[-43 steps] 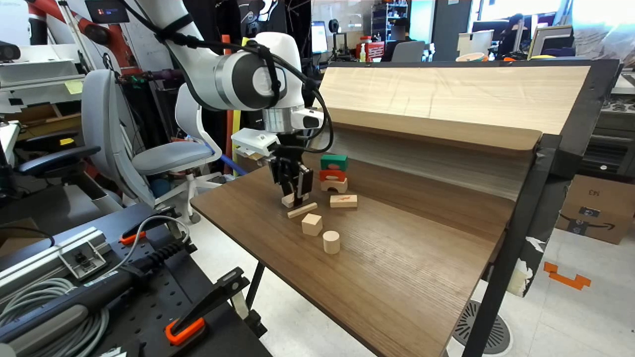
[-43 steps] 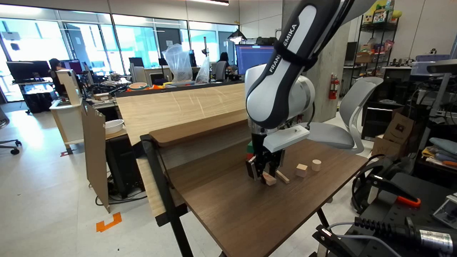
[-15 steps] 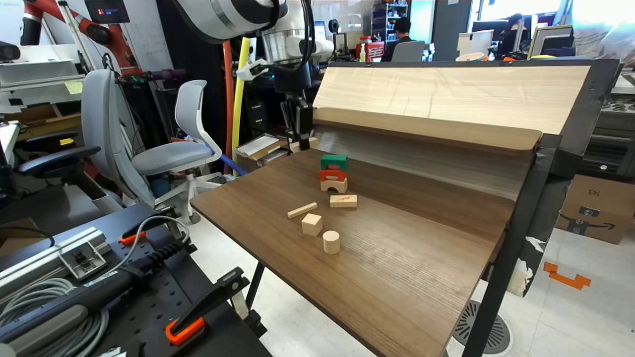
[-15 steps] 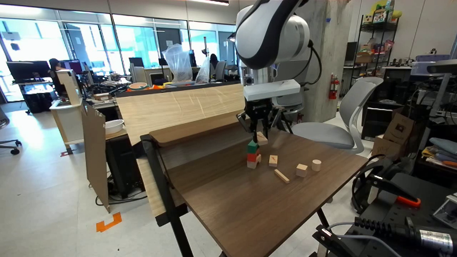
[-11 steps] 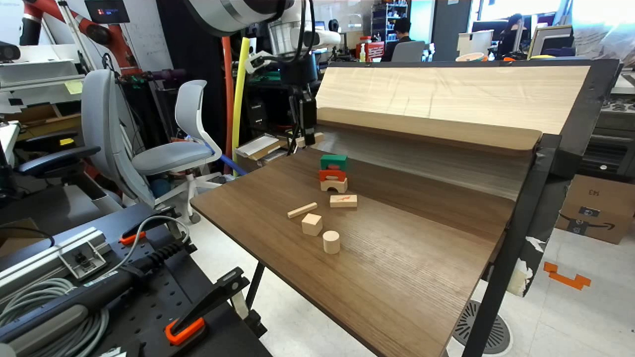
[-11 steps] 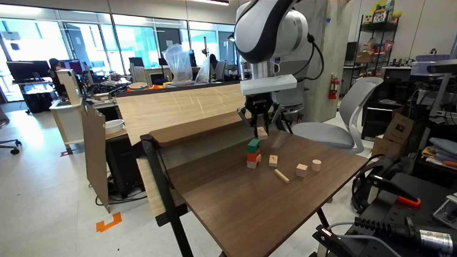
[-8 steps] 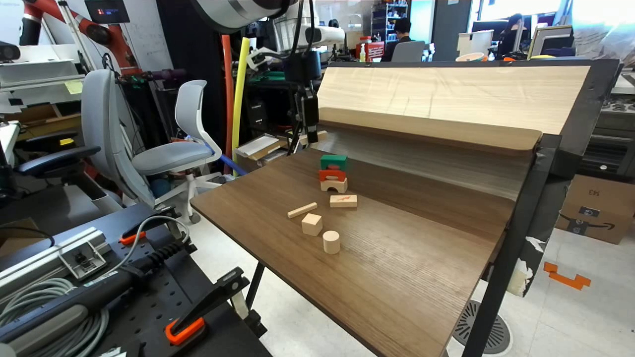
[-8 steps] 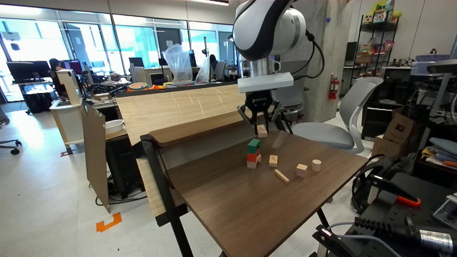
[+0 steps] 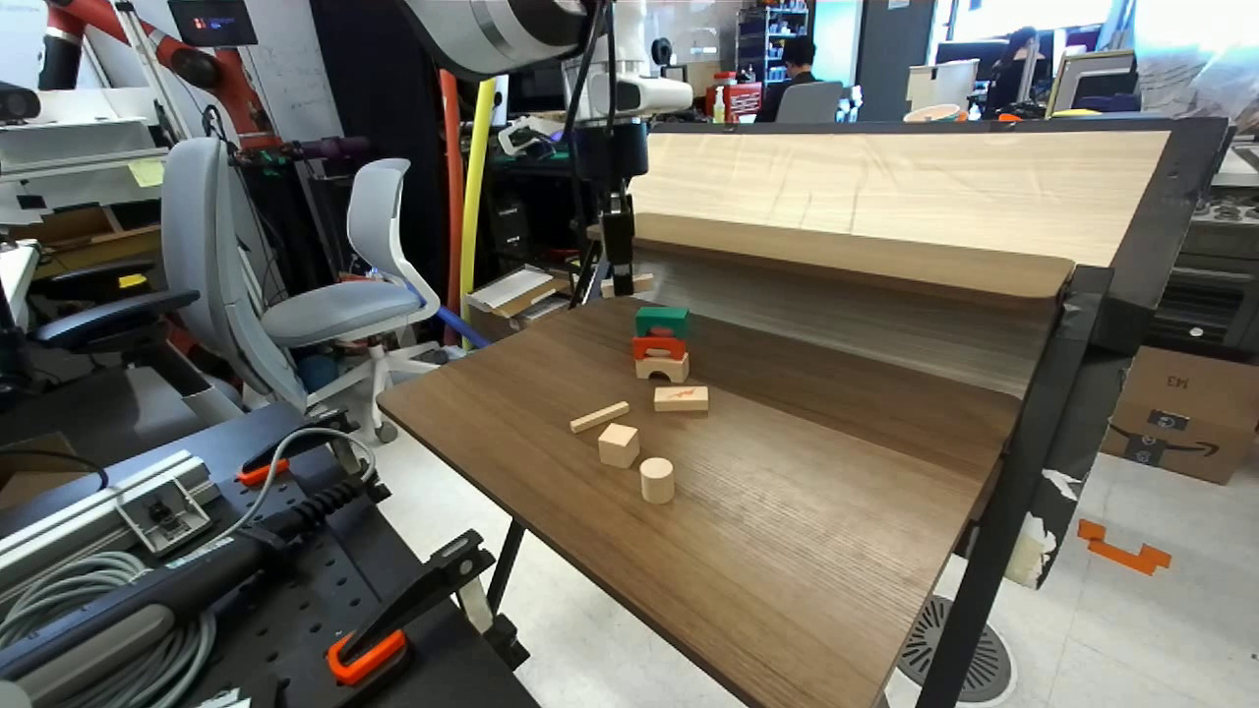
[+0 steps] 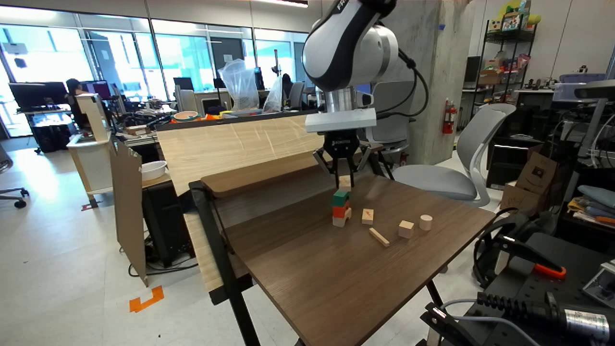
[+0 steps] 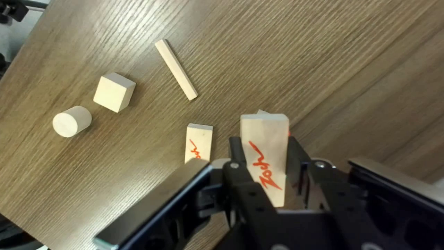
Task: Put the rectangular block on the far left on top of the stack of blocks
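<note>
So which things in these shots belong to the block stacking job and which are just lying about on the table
Part of the job:
rectangular block, held in the gripper
stack of blocks, green on top, red then pale wood below

Just lying about:
second oblong block
thin stick
cube
cylinder

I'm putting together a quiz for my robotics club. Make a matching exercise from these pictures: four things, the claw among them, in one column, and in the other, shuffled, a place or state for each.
Column one
1. claw
2. green block
3. red block
4. wooden cylinder

Column two
A. standing upright on the table
B. uppermost in the stack of blocks
C. in the middle of the stack
D. shut on the rectangular block

Right pairs: 1-D, 2-B, 3-C, 4-A
</note>
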{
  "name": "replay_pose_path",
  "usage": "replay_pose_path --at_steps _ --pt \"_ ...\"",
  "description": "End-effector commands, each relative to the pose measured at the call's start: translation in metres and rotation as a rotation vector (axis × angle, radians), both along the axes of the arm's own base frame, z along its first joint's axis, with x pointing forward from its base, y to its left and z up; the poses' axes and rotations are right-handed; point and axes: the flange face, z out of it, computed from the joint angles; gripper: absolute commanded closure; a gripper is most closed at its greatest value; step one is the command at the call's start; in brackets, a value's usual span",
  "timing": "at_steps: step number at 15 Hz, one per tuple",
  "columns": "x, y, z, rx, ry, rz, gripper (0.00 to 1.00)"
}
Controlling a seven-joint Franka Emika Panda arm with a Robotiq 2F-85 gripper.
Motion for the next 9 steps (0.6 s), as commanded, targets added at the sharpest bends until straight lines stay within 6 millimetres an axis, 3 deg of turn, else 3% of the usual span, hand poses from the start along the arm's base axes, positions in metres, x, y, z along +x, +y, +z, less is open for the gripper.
replay_pose_path --at_steps 1,9 --pt "0.017 -0.001 -0.004 0.042 0.011 -0.078 0.92" --pt "0.036 -0.009 -0.001 0.066 -0.018 -0.156 0.92"
